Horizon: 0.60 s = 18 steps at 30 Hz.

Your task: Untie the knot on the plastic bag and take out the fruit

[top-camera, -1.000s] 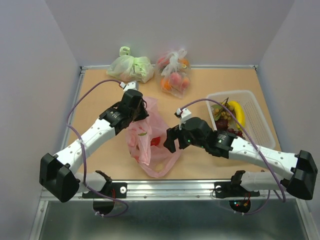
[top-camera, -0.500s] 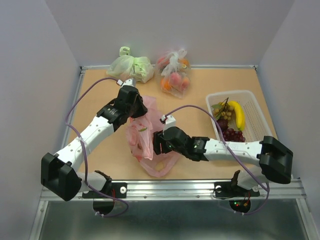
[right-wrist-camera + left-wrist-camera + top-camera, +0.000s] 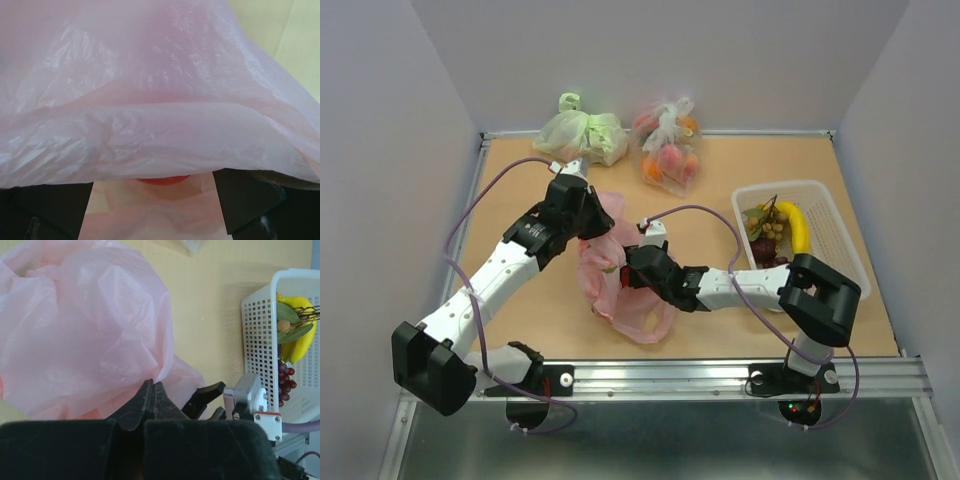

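Tan table (image 3: 720,190), walled on three sides. Left of centre on it, the plastic bag (image 3: 620,300): pink, crumpled, upper edge raised, lower end slack on the board near the table's front edge.

To the right, well apart from the bag, a white perforated basket (image 3: 845,255) holding a banana (image 3: 796,226) and a dark grape bunch (image 3: 285,382). Against the far wall, side by side, a pale green bag (image 3: 582,133) and a clear bag (image 3: 668,152) of orange-red fruit (both bunched at the top).

Left gripper (image 3: 150,390) at the pink bag's upper edge, fingers pressed tight together with pink film nipped at their tips. Right gripper (image 3: 153,195) reaching in from the basket side against the bag's middle, jaws spread wide, pink film draped across the gap. Behind that film, between the spread fingers, one round red fruit (image 3: 162,180), only a sliver in sight.
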Each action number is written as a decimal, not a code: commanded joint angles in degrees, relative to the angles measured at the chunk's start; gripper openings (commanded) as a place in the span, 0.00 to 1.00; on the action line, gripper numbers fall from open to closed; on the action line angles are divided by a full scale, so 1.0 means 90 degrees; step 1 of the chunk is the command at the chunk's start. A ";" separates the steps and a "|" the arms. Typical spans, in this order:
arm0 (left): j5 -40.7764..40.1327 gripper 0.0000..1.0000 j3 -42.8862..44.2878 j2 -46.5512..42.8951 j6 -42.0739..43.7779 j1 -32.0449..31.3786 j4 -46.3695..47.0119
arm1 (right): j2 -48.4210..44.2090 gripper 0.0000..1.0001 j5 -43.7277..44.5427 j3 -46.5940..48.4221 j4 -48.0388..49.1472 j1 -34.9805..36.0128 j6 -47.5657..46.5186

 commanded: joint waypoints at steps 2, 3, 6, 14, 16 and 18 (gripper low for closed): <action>0.0353 0.00 -0.0172 -0.0263 0.0087 0.0017 -0.0021 | 0.0450 0.95 -0.0115 0.0360 0.1162 -0.0064 0.0008; 0.0363 0.00 -0.0211 -0.0283 0.0096 0.0017 -0.0021 | 0.0548 0.95 -0.0222 0.0428 0.1201 -0.0084 -0.0080; 0.0285 0.00 -0.0368 -0.0400 0.0116 0.0017 -0.0012 | 0.0783 0.92 -0.0330 0.0497 0.1328 -0.0084 -0.0226; 0.0060 0.00 -0.0603 -0.0508 0.0340 0.0164 -0.0031 | 0.0374 0.31 -0.0447 0.0048 0.1621 -0.0084 -0.0549; 0.0002 0.00 -0.0564 -0.0469 0.0438 0.0358 -0.0021 | 0.0120 0.22 -0.0641 -0.0118 0.1602 -0.0074 -0.0704; 0.0002 0.00 -0.0466 -0.0391 0.0594 0.0524 0.0018 | -0.0260 0.17 -0.0827 -0.0323 0.1475 -0.0084 -0.0812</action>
